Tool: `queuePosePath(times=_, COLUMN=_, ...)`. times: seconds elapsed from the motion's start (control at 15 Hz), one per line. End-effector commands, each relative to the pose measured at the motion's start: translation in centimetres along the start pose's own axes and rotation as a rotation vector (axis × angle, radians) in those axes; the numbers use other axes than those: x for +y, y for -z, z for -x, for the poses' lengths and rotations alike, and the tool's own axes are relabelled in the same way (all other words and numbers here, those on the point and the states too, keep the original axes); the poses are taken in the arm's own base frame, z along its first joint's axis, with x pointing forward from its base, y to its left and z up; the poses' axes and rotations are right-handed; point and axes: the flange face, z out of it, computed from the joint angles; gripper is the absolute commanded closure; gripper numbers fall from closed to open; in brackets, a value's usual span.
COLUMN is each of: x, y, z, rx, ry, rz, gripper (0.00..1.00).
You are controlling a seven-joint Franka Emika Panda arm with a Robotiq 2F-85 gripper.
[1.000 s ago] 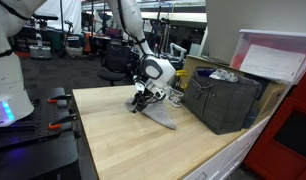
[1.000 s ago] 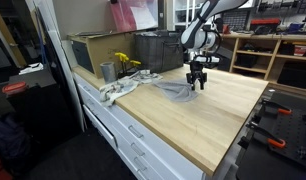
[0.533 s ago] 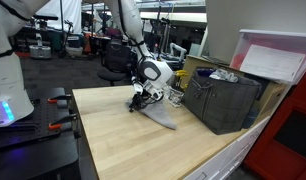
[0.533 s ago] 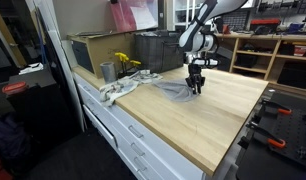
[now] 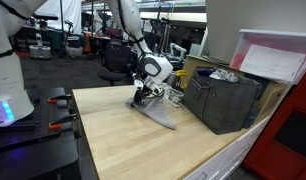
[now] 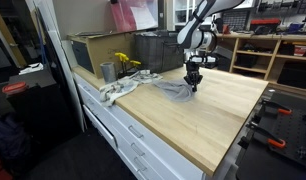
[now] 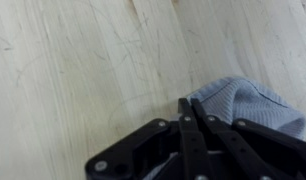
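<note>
The tool (image 7: pixel 184 112) is pressed together, pinching an edge of the cloth (image 7: pixel 245 104), which lies on the table (image 7: pixel 63 60). With so little fabric between the jaws, the cloth could slip free if lifted.

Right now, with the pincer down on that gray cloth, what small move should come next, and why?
Probably a slow, short lift straight up. The pincer is shut at the edge of the gray cloth, which lies on the wooden table. Whether fabric is really pinched between the tips is hard to tell, and a small lift would show it.
</note>
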Motion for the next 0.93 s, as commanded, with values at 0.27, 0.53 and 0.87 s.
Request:
queuePosePath(times=0.27, x=-7.9, y=9.5, z=1.9, rx=0.138, ry=0.018, rz=0.111, gripper=0.99)
queuePosePath(times=0.53, x=-13.1, y=13.1, z=1.7, rx=0.213, ry=0.078, rz=0.219, gripper=0.99)
queuePosePath(times=0.87, x=-19.2, y=14.2, z=2.6, rx=0.239, ry=0.228, rz=0.351, gripper=0.74)
